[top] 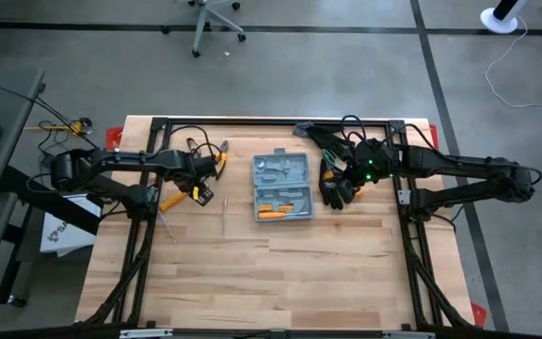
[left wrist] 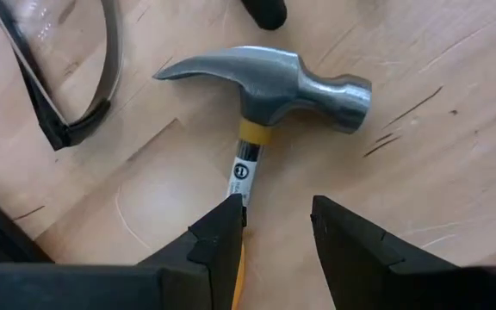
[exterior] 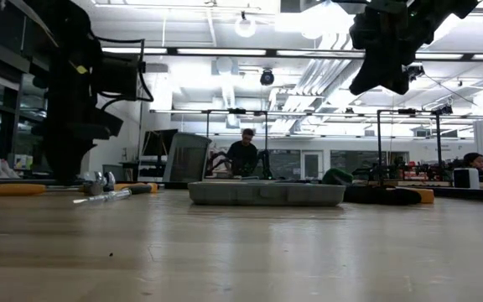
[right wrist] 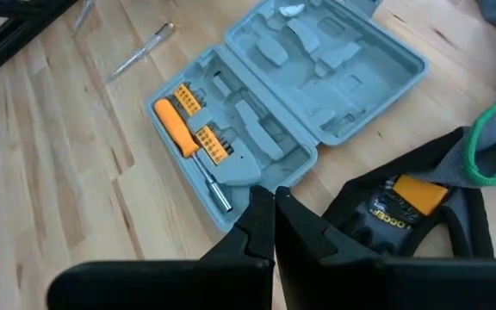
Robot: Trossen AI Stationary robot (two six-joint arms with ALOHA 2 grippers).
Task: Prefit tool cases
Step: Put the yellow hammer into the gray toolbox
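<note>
The tool case (top: 281,187) lies opened flat near the middle of the worktop (top: 271,273), both moulded halves facing up; an orange-handled screwdriver (right wrist: 176,127) and orange bit rows sit in one half. The left gripper (left wrist: 274,232) hangs low at the case's left, fingers (left wrist: 218,237) partly apart astride the yellow-collared handle of a claw hammer (left wrist: 274,82) lying on the wood, one finger touching the handle; nothing is lifted. The right gripper (right wrist: 274,226) is raised at the case's right, above black work gloves (right wrist: 412,211), fingers pressed together, empty.
</note>
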